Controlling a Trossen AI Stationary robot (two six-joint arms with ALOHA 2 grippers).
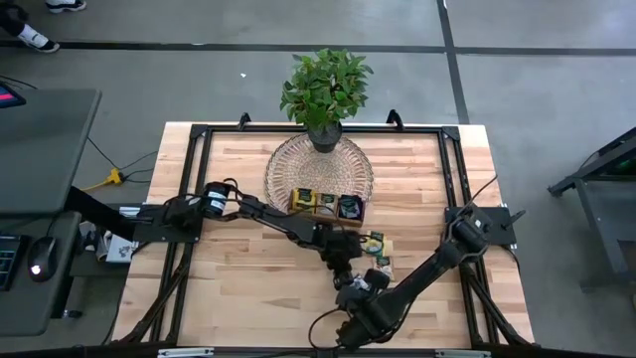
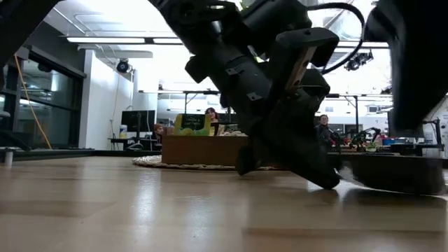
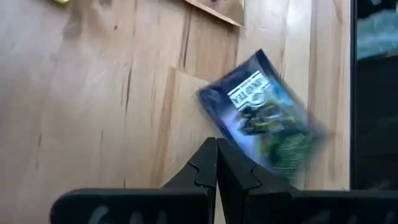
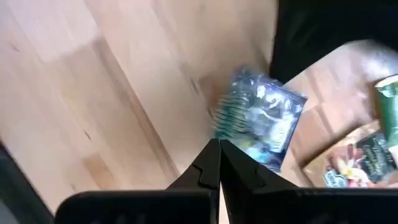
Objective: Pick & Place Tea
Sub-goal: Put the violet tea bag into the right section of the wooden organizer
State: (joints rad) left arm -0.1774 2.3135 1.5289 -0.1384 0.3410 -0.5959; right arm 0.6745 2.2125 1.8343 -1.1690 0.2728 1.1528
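The table (image 1: 229, 259) is wide and wooden. A brown tray (image 1: 326, 207) with tea in it sits on a round mat (image 1: 318, 167) near a plant (image 1: 325, 89). Some loose tea bags (image 1: 376, 249) lie just beside the tray.

Both arms meet at the middle front of the table. The left gripper (image 3: 216, 157) is clenched tight, with nothing between its fingers. The right gripper (image 4: 219, 155) is clenched too, and it holds a tea bag by the edge.

The dark blue bag (image 3: 261, 118) is moving, held at the right gripper's tips. It is turned at a slant. I think the right gripper has already closed on the bag.
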